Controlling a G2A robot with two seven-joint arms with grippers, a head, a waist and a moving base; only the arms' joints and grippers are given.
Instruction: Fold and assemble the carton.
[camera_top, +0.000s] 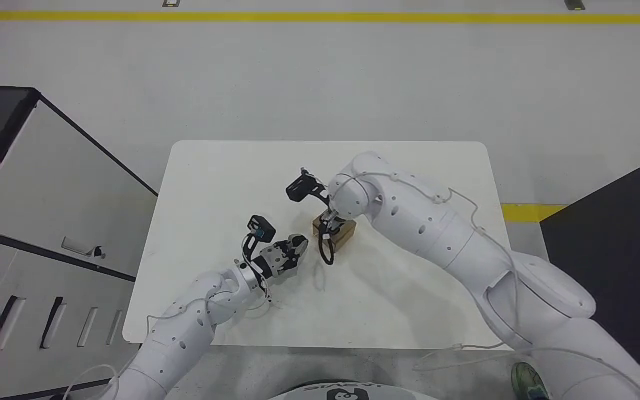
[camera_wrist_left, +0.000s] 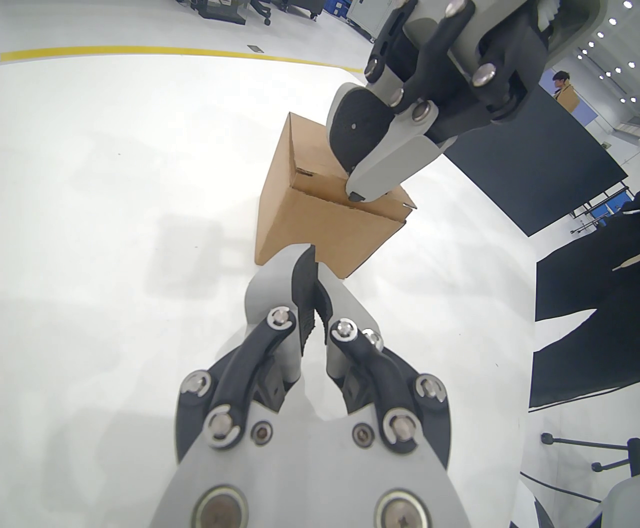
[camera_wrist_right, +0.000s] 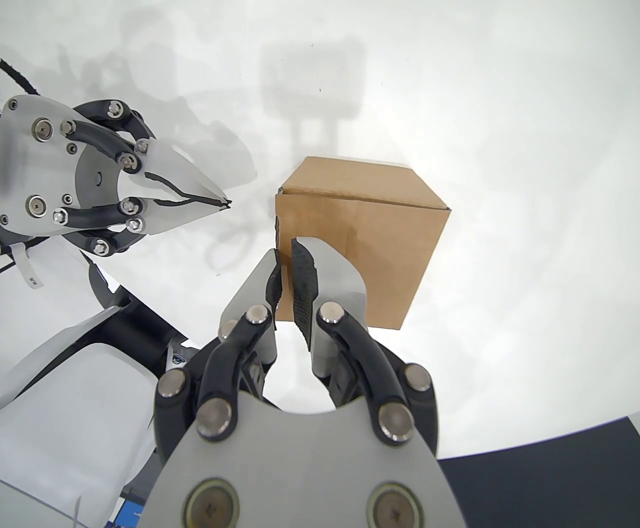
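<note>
White table (camera_top: 420, 180) carries the brown carton (camera_top: 334, 234) near its middle, a little toward the near edge. It looks almost cubic, with no clear long axis. On its upper edge the right gripper (camera_wrist_left: 357, 192) rests from above; whether it clamps the cardboard or only presses, I cannot tell. The left gripper (camera_wrist_left: 312, 256), clenched and empty, is just beside the carton toward the table's left edge, pointing at it. So the right gripper is the nearer one.

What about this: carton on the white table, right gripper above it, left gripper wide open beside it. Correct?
No. The left gripper is shut, not open, per the left wrist view. The carton is on the white table with the right gripper above it.
</note>
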